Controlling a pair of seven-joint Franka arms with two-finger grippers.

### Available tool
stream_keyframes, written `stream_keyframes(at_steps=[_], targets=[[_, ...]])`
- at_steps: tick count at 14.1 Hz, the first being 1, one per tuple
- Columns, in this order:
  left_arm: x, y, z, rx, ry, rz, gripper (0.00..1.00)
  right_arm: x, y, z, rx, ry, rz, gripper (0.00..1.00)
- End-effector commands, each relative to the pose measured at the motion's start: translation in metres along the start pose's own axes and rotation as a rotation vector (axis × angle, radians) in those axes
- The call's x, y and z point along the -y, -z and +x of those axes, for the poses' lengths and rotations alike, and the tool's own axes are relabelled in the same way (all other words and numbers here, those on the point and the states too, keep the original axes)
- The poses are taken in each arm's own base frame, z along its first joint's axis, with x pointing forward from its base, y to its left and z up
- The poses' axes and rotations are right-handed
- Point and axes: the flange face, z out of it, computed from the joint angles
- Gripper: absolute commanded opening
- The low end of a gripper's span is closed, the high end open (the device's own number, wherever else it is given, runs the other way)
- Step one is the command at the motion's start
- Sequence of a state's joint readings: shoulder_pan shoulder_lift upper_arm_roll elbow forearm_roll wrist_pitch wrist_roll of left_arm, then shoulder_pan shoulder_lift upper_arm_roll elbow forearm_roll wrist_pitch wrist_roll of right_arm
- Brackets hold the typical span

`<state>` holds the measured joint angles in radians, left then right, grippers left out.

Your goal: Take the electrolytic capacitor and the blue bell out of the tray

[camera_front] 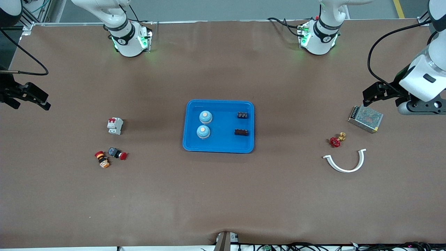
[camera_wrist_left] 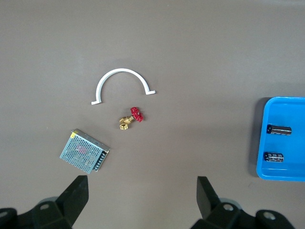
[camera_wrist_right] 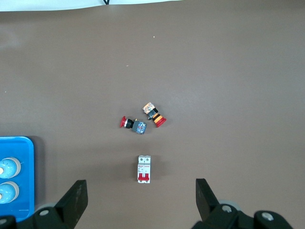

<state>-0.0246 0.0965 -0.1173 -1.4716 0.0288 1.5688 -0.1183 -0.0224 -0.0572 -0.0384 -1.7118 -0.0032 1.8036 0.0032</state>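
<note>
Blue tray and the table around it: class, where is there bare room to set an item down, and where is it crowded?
Free: the strip inside the blue tray between the two bells and the two capacitors; the table nearer the front camera than the tray. Crowded: around the circuit breaker and push buttons, and around the power supply, valve and white clamp.

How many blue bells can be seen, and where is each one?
2. Both bells stand in the blue tray, toward the right arm's end of it: one bell farther from the front camera, the other bell nearer. None seems hidden.
</note>
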Motion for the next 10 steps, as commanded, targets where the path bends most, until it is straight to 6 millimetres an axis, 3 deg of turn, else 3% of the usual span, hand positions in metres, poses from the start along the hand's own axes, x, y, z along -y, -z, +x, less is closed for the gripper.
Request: stream_keyframes(at_steps=[1,8,10], targets=[[-0.001,0.006,-0.005,0.004,0.017,-0.017,1.00,0.001,0.006,-0.001,0.000,-0.014,-0.008,1.00],[0.001,0.005,-0.005,0.007,0.008,-0.012,1.00,0.006,0.005,-0.001,0.002,-0.012,-0.007,1.00],[0.001,0.001,-0.004,0.015,0.023,-0.016,1.00,0.018,0.005,-0.001,0.002,-0.045,-0.004,1.00]])
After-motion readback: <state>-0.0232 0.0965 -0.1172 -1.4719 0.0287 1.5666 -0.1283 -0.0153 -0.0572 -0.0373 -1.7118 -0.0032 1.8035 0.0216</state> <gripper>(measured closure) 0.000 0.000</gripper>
